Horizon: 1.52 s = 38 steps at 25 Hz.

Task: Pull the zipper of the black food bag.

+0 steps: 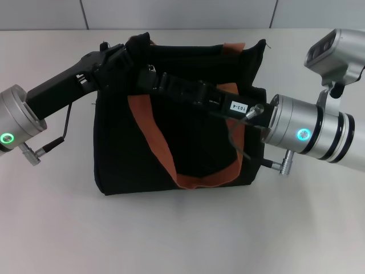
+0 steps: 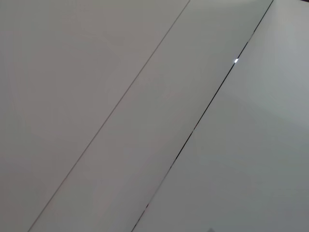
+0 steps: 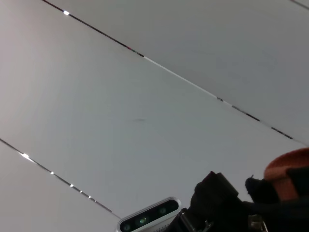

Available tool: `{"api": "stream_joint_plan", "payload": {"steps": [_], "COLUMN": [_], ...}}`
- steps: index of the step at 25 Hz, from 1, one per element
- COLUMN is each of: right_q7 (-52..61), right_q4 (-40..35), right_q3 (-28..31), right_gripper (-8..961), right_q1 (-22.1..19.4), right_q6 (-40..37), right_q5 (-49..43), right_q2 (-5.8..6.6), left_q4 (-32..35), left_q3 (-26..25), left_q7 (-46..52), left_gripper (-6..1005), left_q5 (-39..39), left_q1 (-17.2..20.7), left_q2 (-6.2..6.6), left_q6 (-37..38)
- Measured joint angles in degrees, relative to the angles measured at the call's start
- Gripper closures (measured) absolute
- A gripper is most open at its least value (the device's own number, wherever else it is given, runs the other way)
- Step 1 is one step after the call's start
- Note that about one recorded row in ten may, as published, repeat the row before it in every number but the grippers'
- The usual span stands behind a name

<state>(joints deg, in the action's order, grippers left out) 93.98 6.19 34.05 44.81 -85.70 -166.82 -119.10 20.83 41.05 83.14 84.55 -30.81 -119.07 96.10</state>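
Reaching across the bag's top from the right, my right gripper (image 1: pixel 155 77) sits at the zip line near the far-left corner; a small silver glint there looks like the zipper (image 1: pixel 150 69), though black on black hides whether the fingers are apart or clamped on it. My left gripper (image 1: pixel 118 56) comes in from the left at that same corner of the black food bag (image 1: pixel 137 154), seemingly bracing the fabric; its grip I can't tell either. Judging by the top edge, the zip runs left to right, so the pull would go rightward, back along my right arm. One rust-brown handle (image 1: pixel 165 154) droops down the near face, clear of the line. White table (image 1: pixel 57 222) all around.
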Motion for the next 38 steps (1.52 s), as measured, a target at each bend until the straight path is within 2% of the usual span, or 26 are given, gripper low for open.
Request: {"api": "stream_joint_plan", "payload": {"steps": [16, 21, 32, 38], "right_q7": [-2.13, -3.47, -2.68, -2.65], "right_q4": [0.68, 1.45, 1.55, 1.52], "right_q3": [0.75, 1.35, 1.18, 1.28], "right_gripper": [235, 416, 659, 862], "right_q1": [-0.05, -0.39, 0.18, -0.26], "right_q6": [1.02, 1.5, 4.57, 4.59], "right_q5": [0.18, 0.37, -0.01, 0.09], "right_q2": [-0.15, -0.26, -0.29, -0.3], "left_q4": [-0.01, 0.0, -0.01, -0.01], "left_q3": [0.08, 0.09, 0.09, 0.06], "left_q7": [0.0, 0.0, -0.24, -0.5], "left_gripper": [927, 925, 921, 919], "left_q5": [-0.04, -0.03, -0.35, -0.36], "left_q1": [0.03, 0.11, 0.07, 0.05], "left_q2": [-0.02, -0.02, -0.02, -0.02], "left_q6": [-0.04, -0.05, -0.13, -0.2]}}
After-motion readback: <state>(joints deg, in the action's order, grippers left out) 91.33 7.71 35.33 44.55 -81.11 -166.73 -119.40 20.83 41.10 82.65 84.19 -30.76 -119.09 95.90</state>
